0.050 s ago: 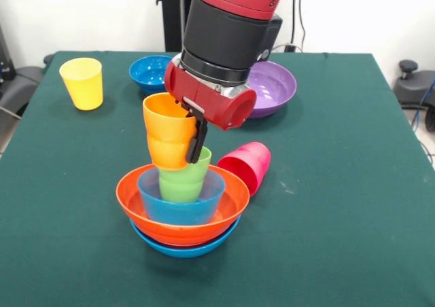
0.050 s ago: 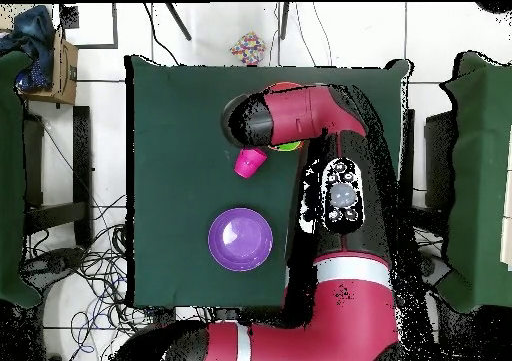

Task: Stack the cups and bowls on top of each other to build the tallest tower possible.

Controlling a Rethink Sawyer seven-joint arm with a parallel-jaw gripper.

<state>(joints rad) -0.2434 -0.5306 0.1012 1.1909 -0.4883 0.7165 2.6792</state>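
The tower [image 1: 181,215] stands mid-table: a wide light-blue bowl [image 1: 183,250] at the base, an orange bowl [image 1: 129,197] in it, then a smaller light-blue bowl [image 1: 178,208] holding a green cup [image 1: 182,183]. An orange cup [image 1: 166,127] hangs tilted to the left in front of the green cup's rim. My gripper [image 1: 195,142] comes down from above and is shut on the orange cup's right wall, one black finger [image 1: 199,144] running down the outside. A pink cup [image 1: 246,166] [image 2: 249,163] lies on its side just right of the tower. From overhead the arm hides the tower.
A yellow cup [image 1: 82,83] stands upright at the far left. A dark-blue bowl [image 1: 151,73] and a purple bowl [image 1: 272,88] [image 2: 240,239] sit at the back, behind the arm. The green table [image 1: 340,205] ends at each side.
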